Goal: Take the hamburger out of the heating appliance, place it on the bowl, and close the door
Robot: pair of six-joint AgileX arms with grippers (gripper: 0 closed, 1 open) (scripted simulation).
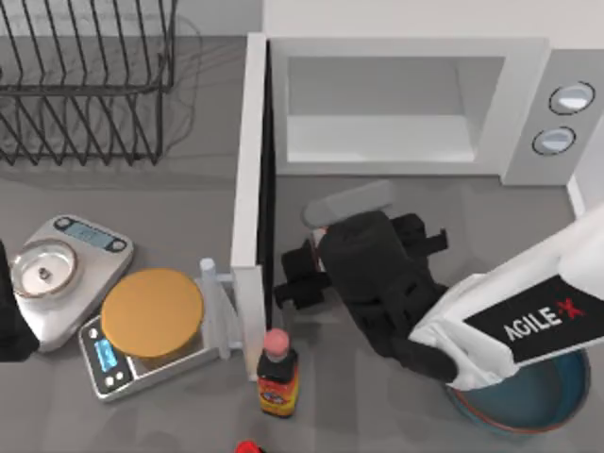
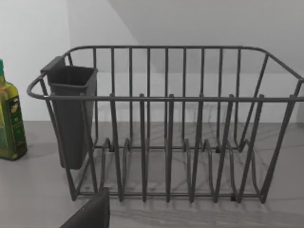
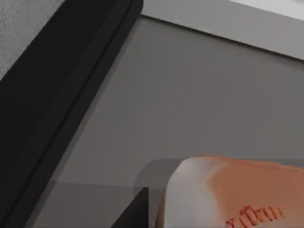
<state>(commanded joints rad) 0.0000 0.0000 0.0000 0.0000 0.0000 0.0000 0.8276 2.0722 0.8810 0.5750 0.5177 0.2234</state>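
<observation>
The white heating appliance [image 1: 406, 57] stands at the back with its cavity empty. Its door [image 1: 247, 160] is swung fully open toward the front, dark inner face to the right. My right gripper [image 1: 304, 269] hovers over the table in front of the cavity, shut on the hamburger [image 3: 228, 194], whose cream and orange-red top looms close in the right wrist view. Only a sliver of the hamburger [image 1: 318, 232] peeks past the black gripper body from above. The dark-blue bowl [image 1: 528, 401] sits at the front right, partly under my right arm. My left gripper [image 1: 9, 321] is parked at the left edge.
A wire dish rack [image 1: 85, 85] fills the back left, seen close up [image 2: 166, 123] with a green bottle [image 2: 9, 118] beside it. Two scales carry a metal pan [image 1: 42, 269] and an orange disc [image 1: 151, 311]. A sauce bottle [image 1: 276, 373] stands by the door's handle [image 1: 219, 293].
</observation>
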